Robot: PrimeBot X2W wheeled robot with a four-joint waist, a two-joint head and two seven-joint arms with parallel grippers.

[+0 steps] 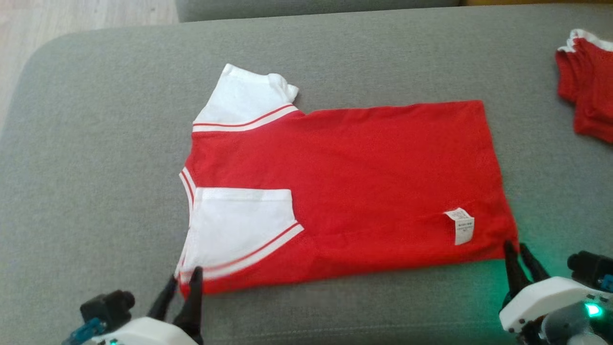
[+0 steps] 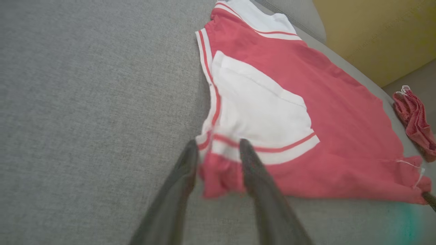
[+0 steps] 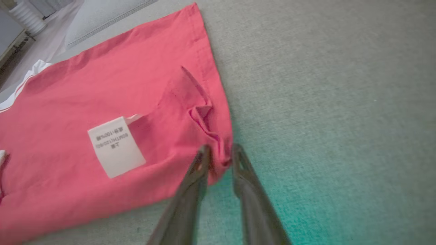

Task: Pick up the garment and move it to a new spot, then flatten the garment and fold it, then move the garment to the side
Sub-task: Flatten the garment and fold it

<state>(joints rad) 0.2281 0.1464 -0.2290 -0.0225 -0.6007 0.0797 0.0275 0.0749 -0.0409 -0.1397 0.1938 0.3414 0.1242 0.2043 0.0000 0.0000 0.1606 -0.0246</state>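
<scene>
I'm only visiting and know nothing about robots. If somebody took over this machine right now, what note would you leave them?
Left gripper: open, fingers either side of the shirt's near shoulder corner.
Right gripper: fingers narrowly apart around the near hem corner; grip unclear.
Shirt: flat on the grey cushion, near sleeve lying on the body, care label facing up. A second red garment lies at far right.
Done: flattened; near side apparently folded over.
Left: finish folding, move it aside.
</scene>
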